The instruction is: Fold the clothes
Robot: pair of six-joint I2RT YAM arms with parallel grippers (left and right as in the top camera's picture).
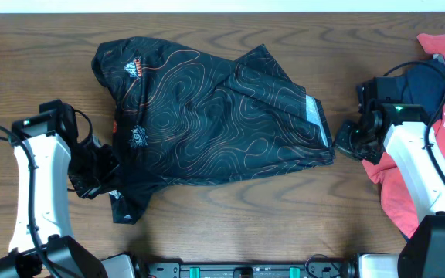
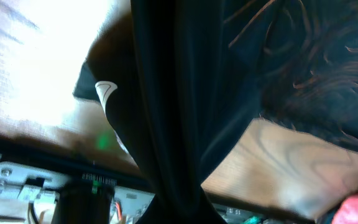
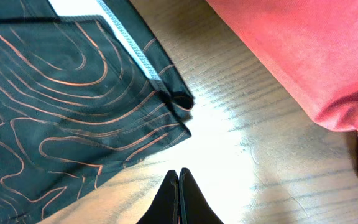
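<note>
A brown wooden table (image 1: 230,232) filled the overhead view. The black jersey (image 1: 215,116) lay rumpled and partly doubled over across the centre and upper left of the frame. At lower left, the left gripper (image 1: 93,174) was closed on a bunch of the jersey's cloth. In its wrist view the fabric ran down to the bottom centre and hid the fingers themselves. At the right, the right gripper (image 3: 179,190) had its fingers pressed together on nothing, over bare wood just beside the jersey's hemmed corner.

The step looked like spreading the jersey flat before any fold. To do that well, the right gripper would have to open and take that hemmed corner. Both arms would then draw apart evenly and low, so the cloth smoothed rather than dragged.

No basket or bin showed. The red T-shirt (image 1: 392,189) and navy T-shirt (image 1: 427,89) lay heaped loose at the right edge.
</note>
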